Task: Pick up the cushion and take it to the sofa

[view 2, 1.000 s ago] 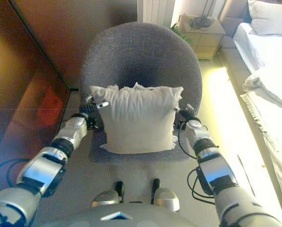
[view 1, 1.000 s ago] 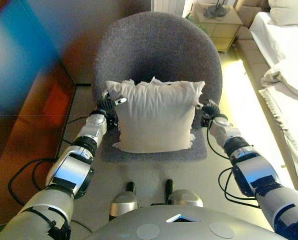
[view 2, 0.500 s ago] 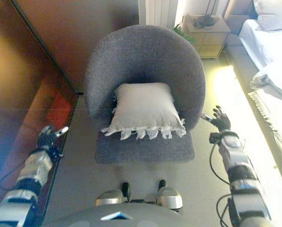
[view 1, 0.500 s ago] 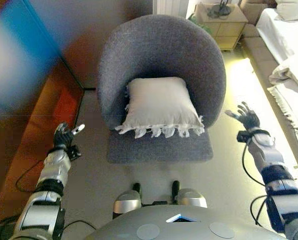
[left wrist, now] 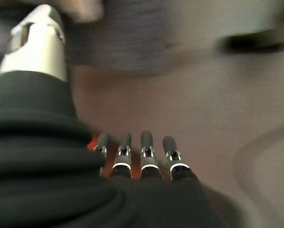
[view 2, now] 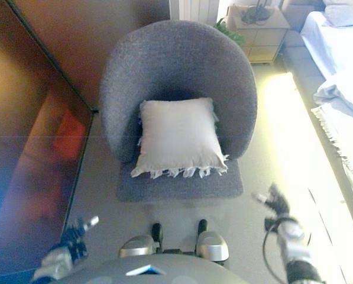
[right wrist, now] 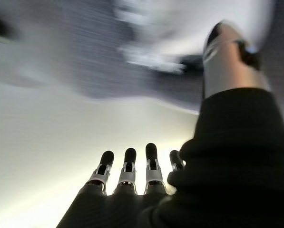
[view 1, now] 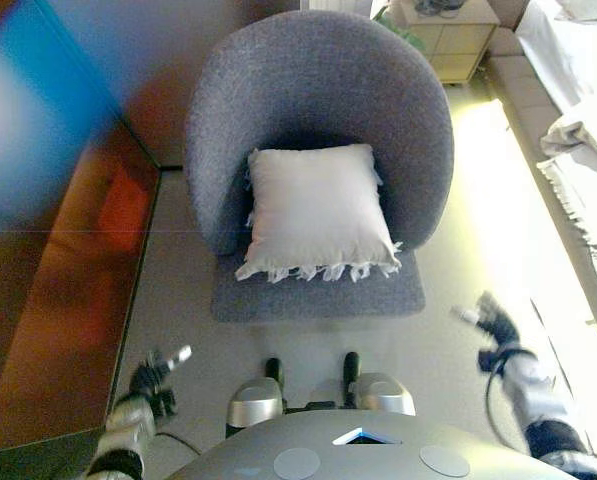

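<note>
A white fringed cushion (view 1: 316, 212) leans against the back of a round grey armchair (view 1: 318, 80), resting on its seat. Neither hand touches it. My left hand (view 1: 154, 378) hangs low at the lower left, over the floor beside the chair, fingers straight and empty. Low at the right, my right hand (view 1: 492, 322) is likewise open and holds nothing. In the wrist views the left hand's fingers (left wrist: 149, 154) and the right hand's fingers (right wrist: 128, 167) point out straight over bare floor.
A dark reflective wall panel (view 1: 48, 200) runs along the left. A bed with white covers (view 1: 578, 130) lies at the right, and a small bedside cabinet (view 1: 448, 35) stands behind the chair. Pale floor (view 1: 488, 200) separates the chair from the bed.
Both hands let go of the cushion, which dropped back onto the chair. Since then both arms have swung outward and down to my sides.
</note>
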### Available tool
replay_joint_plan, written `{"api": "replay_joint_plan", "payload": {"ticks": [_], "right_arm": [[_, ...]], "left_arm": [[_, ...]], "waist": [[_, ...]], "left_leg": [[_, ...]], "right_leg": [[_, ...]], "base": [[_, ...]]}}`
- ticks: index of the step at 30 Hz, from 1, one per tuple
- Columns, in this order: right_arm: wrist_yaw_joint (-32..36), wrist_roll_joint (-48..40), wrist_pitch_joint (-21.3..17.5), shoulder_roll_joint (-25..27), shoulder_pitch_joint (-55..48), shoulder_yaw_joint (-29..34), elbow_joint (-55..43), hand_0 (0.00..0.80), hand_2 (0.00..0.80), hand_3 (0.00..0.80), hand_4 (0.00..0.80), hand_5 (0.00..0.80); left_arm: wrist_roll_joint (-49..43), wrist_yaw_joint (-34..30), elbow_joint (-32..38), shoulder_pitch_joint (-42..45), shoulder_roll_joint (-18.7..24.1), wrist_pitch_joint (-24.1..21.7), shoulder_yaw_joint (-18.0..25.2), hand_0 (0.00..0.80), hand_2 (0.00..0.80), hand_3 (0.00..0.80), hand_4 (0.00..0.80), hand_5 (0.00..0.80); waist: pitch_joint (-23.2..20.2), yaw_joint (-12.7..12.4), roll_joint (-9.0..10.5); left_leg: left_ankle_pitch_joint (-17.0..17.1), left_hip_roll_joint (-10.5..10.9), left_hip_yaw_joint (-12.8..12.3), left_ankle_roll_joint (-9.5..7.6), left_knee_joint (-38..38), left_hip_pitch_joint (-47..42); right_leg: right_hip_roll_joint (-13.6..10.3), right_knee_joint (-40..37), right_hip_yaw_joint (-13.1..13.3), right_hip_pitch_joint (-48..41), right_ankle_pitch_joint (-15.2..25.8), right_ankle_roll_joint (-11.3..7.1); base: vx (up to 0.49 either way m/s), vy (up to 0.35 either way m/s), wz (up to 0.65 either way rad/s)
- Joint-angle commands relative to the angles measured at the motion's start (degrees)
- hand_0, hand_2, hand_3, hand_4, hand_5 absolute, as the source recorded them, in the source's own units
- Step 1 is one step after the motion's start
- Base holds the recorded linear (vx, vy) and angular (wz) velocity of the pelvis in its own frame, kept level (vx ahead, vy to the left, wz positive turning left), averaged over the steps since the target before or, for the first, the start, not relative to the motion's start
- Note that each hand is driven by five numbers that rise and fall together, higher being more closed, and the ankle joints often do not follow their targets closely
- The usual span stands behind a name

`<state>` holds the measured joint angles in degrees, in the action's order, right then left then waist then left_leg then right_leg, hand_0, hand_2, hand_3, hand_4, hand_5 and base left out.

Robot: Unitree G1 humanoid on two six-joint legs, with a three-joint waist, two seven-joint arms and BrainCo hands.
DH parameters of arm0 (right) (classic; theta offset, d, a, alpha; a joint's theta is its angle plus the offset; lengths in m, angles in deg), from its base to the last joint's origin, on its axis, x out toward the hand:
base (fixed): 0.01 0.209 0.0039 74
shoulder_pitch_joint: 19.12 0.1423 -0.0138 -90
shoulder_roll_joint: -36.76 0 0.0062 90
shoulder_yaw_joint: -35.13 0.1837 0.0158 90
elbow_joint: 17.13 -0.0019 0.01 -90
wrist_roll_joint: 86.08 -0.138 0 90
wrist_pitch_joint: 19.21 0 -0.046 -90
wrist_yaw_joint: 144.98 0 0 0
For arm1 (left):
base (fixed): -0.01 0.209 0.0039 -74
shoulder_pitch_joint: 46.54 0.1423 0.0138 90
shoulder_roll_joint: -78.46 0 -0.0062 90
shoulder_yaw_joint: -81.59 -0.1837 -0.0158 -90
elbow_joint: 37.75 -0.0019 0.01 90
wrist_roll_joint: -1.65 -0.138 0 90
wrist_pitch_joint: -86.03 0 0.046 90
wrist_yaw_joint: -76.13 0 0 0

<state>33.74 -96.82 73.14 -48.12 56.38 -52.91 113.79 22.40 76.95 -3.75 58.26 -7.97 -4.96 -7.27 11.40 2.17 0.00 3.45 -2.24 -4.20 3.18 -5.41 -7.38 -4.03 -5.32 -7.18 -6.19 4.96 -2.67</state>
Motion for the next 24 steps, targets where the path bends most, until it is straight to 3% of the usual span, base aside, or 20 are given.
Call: {"api": "replay_joint_plan", "payload": {"ticks": [1,4,6,9,15,24], "right_arm": [[0.6,2.3,-2.7,-1.6,1.8,-2.9,9.2,0.0,0.0,0.0,0.0,0.0],[-1.6,3.2,-0.6,-5.5,4.0,-6.1,20.4,0.0,0.0,0.0,0.0,0.0],[-2.5,1.6,3.0,-8.4,6.4,-7.6,27.1,0.0,0.0,0.0,0.0,0.0],[-2.2,1.5,2.7,-10.9,7.7,-9.6,31.4,0.0,0.0,0.0,0.0,0.0],[-3.6,0.4,2.9,-11.7,9.7,-12.3,30.9,0.0,0.0,0.0,0.0,0.0],[-3.1,-1.3,3.2,-11.4,10.0,-12.8,32.0,0.0,0.0,0.0,0.0,0.0]], "left_arm": [[-2.9,-0.7,-7.5,-1.6,-0.2,0.6,-3.3,0.0,0.0,0.0,0.0,0.0],[-4.5,-1.4,-13.8,-4.2,-2.7,3.3,-5.7,0.0,0.0,0.0,0.0,0.0],[-3.4,1.4,-17.9,-7.1,-4.8,5.9,-6.4,0.0,0.0,0.0,0.0,0.0],[-2.3,2.3,-20.2,-9.6,-6.5,7.9,-6.5,0.0,0.0,0.0,0.0,0.0],[-2.1,4.2,-19.9,-12.5,-8.5,9.9,-10.9,0.0,0.0,0.0,0.0,0.0],[0.7,4.4,-19.6,-13.0,-8.5,9.7,-12.3,0.0,0.0,0.0,0.0,0.0]], "waist": [[-1.8,-0.8,0.85],[-2.3,-1.0,1.26],[-2.9,-0.8,1.51],[-3.6,-0.5,1.64],[-4.8,0.4,1.31],[-5.5,0.6,0.97]], "left_leg": [[-7.3,1.8,-1.8,-2.44,2.4,0.0],[-7.7,1.7,-1.7,-2.57,2.0,-0.9],[-8.0,1.7,-1.7,-2.71,1.5,-1.7],[-8.5,1.7,-1.8,-2.72,1.2,-2.3],[-9.4,1.6,-2.2,-2.69,1.4,-2.8],[-10.2,1.5,-2.3,-2.98,1.2,-3.4]], "right_leg": [[-2.1,3.4,-1.4,-0.6,-6.5,-4.03],[-1.5,2.9,-1.0,-1.7,-6.8,-3.51],[-1.1,2.7,-0.4,-2.2,-7.1,-3.05],[-0.7,2.5,0.5,-2.5,-7.4,-2.62],[-0.2,2.2,2.2,-2.9,-8.0,-2.27],[0.2,1.9,2.7,-3.3,-8.6,-2.03]], "base": [[-0.074,-0.054,0.0],[-0.071,-0.054,0.0],[-0.074,-0.047,-0.05],[-0.063,-0.03,-0.11],[-0.049,-0.017,-0.15],[-0.016,-0.001,-0.01]]}}
